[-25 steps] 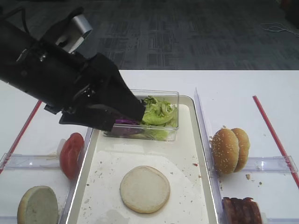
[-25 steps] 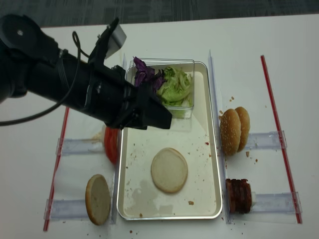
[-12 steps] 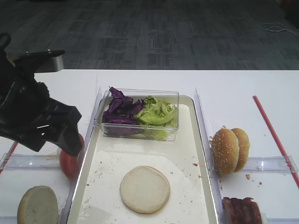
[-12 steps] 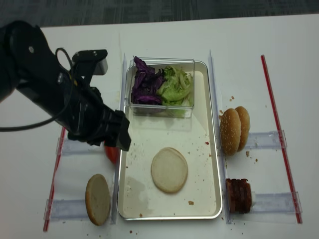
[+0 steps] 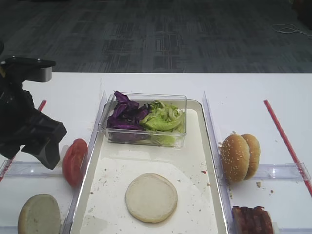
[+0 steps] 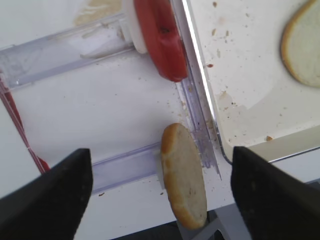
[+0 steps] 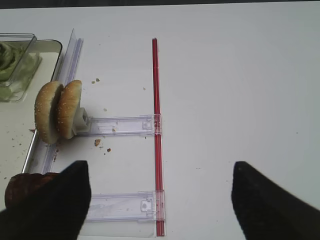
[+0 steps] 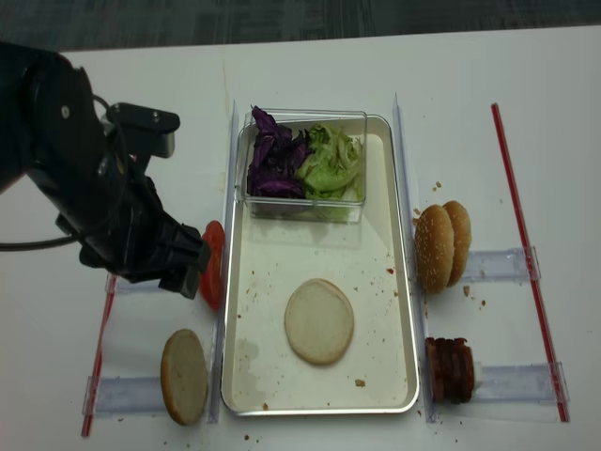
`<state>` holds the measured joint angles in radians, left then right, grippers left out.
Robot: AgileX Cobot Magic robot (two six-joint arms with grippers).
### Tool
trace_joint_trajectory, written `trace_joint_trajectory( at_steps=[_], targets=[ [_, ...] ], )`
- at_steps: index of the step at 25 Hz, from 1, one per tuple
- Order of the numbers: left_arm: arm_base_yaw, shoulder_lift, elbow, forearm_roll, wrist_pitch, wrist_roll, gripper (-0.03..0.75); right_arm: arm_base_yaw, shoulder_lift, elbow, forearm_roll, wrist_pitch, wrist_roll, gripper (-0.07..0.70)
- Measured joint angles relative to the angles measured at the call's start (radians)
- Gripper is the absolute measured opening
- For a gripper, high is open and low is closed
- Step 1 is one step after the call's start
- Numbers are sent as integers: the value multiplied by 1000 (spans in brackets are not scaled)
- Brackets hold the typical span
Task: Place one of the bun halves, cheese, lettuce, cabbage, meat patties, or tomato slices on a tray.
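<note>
One pale bun half (image 5: 151,197) (image 8: 319,320) lies flat on the silvery tray (image 5: 210,161) (image 8: 406,282). A second bun half (image 6: 184,175) (image 8: 184,376) stands on edge left of the tray. My left gripper (image 6: 160,200) (image 8: 178,272) hovers open and empty near it, close to the red tomato slices (image 6: 160,37) (image 5: 74,162). Purple cabbage (image 8: 275,155) and green lettuce (image 8: 333,164) fill a clear box. Meat patties (image 8: 449,369) (image 7: 25,187) sit at the right. No cheese shows. My right gripper (image 7: 160,200) is open over bare table.
The clear plastic box (image 5: 146,141) stands at the tray's far end. Two sesame bun halves (image 5: 240,156) (image 7: 57,112) stand on edge right of the tray. Clear plastic holders (image 7: 120,125) and red strips (image 8: 512,235) (image 7: 156,100) lie on the white table.
My left arm has pulled back from over the clear box, to the left and toward the table's front, uncovering the cabbage. Its jaws have stayed open and empty.
</note>
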<state>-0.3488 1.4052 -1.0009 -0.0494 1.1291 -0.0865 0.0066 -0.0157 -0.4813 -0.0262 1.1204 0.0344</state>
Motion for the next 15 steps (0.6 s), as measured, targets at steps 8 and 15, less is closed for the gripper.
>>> trace_joint_trajectory(
  at_steps=[8, 15],
  targets=[
    [137, 0, 0, 0, -13, -19, 558, 0, 0, 0, 0, 0, 0, 608],
    [371, 0, 0, 21, -13, -13, 558, 0, 0, 0, 0, -4, 0, 608]
  ],
)
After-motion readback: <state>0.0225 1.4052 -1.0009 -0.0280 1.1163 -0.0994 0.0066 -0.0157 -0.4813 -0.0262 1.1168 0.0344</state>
